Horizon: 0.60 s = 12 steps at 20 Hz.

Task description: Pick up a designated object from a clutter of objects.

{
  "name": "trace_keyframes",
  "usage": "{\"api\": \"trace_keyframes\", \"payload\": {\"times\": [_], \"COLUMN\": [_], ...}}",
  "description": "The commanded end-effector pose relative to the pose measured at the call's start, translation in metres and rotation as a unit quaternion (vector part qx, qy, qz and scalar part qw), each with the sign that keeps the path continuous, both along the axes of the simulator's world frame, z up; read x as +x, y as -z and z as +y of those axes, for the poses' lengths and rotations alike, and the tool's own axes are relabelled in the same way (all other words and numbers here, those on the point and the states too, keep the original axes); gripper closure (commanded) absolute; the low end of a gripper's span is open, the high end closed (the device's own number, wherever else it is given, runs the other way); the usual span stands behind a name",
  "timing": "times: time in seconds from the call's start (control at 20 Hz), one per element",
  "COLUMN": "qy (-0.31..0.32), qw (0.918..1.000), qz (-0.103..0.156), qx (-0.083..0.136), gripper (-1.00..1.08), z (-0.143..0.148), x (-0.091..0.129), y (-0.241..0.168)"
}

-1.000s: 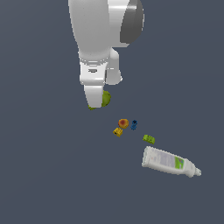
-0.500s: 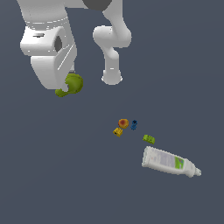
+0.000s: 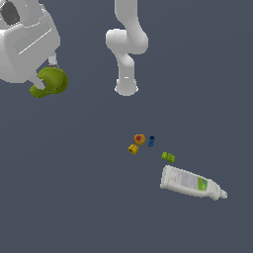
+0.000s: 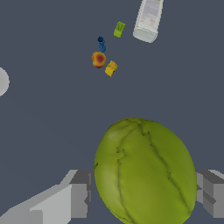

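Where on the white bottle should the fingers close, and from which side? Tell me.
Grip the white bottle across the middle of its body, coming straight down from above. It lies flat on its side, so its two long sides are exposed. The body is widest and most even there, whereas it narrows towards the cap end. The green brick lies close by.

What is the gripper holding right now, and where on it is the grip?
The gripper holds the lime-green lump, one finger on each of its opposite sides, clear of the other pieces.

Glossy white rounded arm (image 3: 126,47) links with a boxy white-grey gripper (image 4: 142,194), grey fingers (image 4: 78,192).
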<state>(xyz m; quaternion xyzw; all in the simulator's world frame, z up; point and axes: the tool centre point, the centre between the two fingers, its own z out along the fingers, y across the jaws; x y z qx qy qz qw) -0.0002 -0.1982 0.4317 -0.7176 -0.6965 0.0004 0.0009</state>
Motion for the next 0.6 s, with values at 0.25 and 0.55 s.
{"api": "trace_keyframes", "payload": {"times": [0.25, 0.55], "qy": [-0.001, -0.001], "qw": [1.0, 1.0], "qz": [-0.001, -0.001], "qx": [0.0, 0.0], "gripper": [1.08, 1.08], "z": [-0.019, -0.023], "x": [0.005, 0.006], "y": [-0.018, -0.022]}}
